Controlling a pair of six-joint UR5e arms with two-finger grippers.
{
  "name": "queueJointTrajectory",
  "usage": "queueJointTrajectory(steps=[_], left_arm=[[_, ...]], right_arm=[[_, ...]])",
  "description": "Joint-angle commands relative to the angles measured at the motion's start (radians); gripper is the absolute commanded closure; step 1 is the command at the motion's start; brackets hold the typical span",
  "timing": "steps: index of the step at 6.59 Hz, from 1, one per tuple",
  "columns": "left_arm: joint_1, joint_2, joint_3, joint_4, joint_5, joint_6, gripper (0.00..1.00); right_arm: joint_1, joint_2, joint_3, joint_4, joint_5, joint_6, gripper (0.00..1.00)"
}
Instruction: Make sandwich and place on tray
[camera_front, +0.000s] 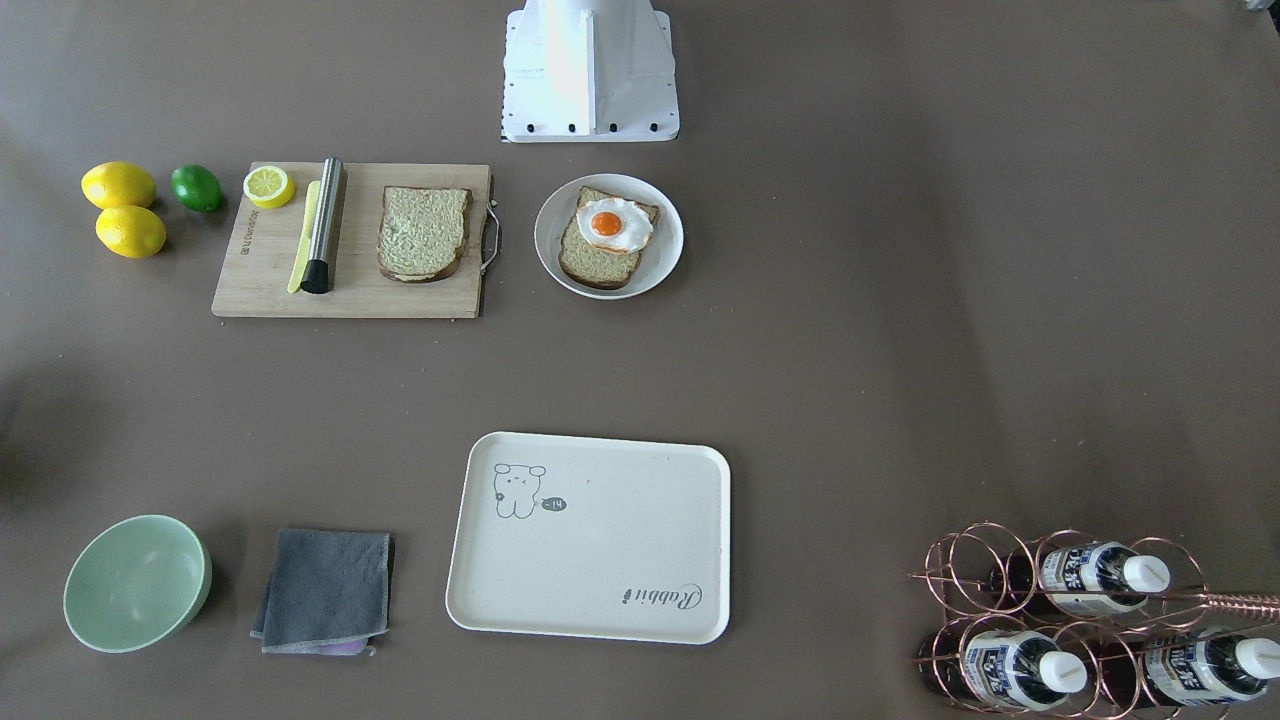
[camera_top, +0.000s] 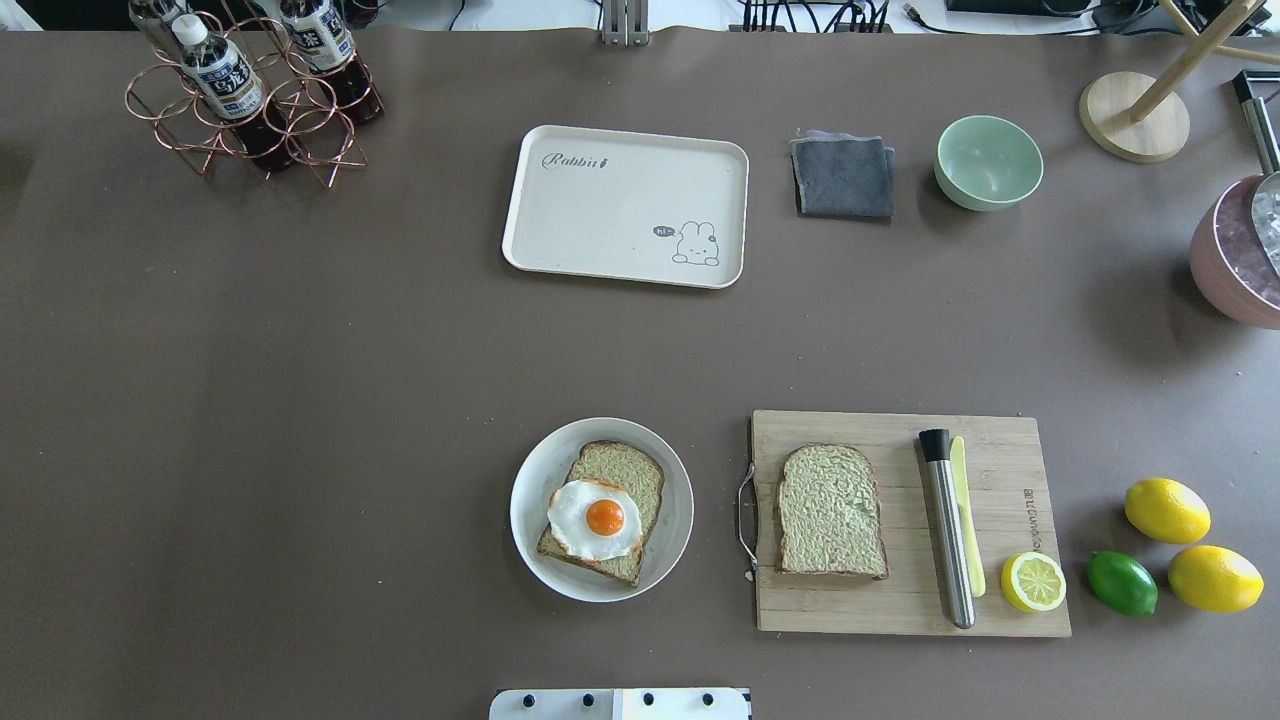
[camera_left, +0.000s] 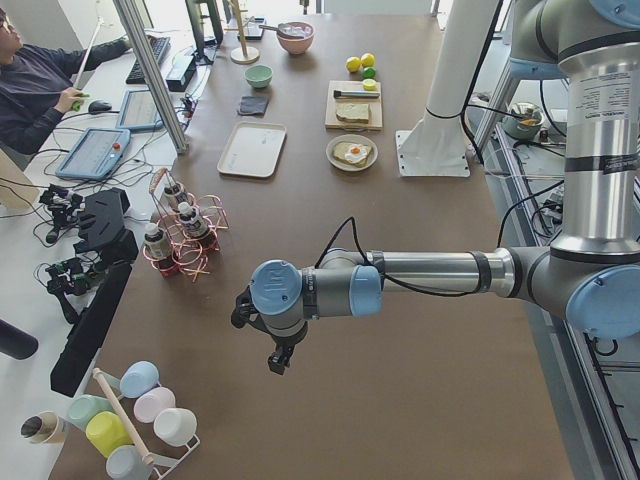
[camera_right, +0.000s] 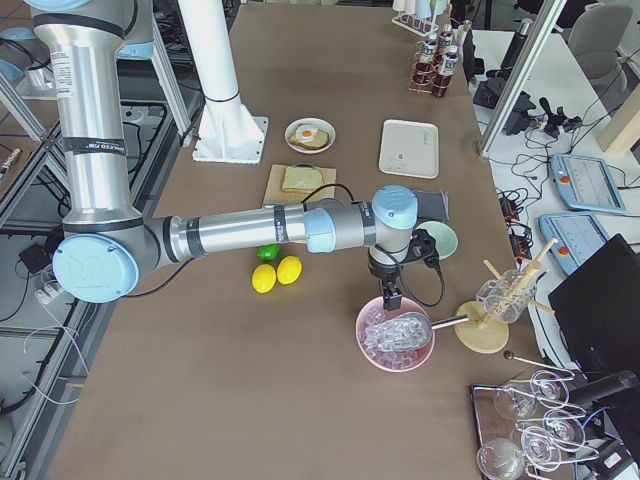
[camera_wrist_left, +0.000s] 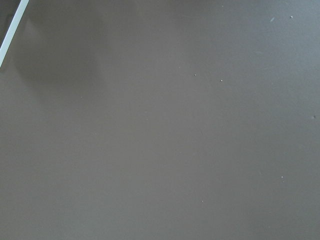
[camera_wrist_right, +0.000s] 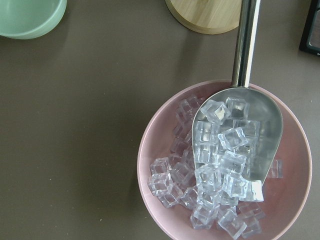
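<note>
One bread slice (camera_top: 625, 475) lies on a round white plate (camera_top: 528, 500) with a fried egg (camera_top: 595, 518) on top. The second slice (camera_top: 830, 510) lies bare on the wooden cutting board (camera_top: 900, 600). The cream tray (camera_top: 625, 205) with its rabbit drawing is empty at the table's far side. My left gripper (camera_left: 278, 360) hangs over bare table far from the food; I cannot tell if it is open or shut. My right gripper (camera_right: 385, 298) hangs above a pink bowl of ice (camera_right: 395, 335); I cannot tell its state either.
A steel tool (camera_top: 948, 530), a yellow knife and a half lemon (camera_top: 1033, 582) share the board. Two lemons (camera_top: 1167, 510) and a lime (camera_top: 1122, 583) lie beside it. A grey cloth (camera_top: 843, 177), a green bowl (camera_top: 988, 162) and a bottle rack (camera_top: 250, 95) stand at the far side.
</note>
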Motion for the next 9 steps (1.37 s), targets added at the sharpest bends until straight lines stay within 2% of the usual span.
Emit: queueJointTrajectory(steps=[1,3,4,5,7,9], left_arm=[[0.0,0.009,-0.005,-0.003,-0.001,-0.003,0.03],[0.006,-0.022,-0.005,0.0,-0.003,-0.005,0.03],[0.005,-0.047,-0.008,-0.012,-0.023,-0.003,0.03],[0.003,-0.055,-0.017,-0.07,-0.108,-0.006,0.03],[0.011,-0.081,-0.014,-0.236,-0.107,-0.198,0.03],[0.101,-0.177,0.01,-0.246,-0.081,-0.311,0.03]], right_arm=[[-0.004,-0.003,-0.002,0.007,-0.002,0.215,0.0],[-0.026,0.039,0.012,0.007,-0.005,0.227,0.0],[-0.035,0.056,0.053,0.03,-0.002,0.235,0.0],[-0.063,0.075,0.087,0.062,0.003,0.242,0.0],[-0.133,0.163,0.089,0.067,0.003,0.297,0.0],[-0.222,0.217,0.095,0.067,-0.002,0.348,0.0]])
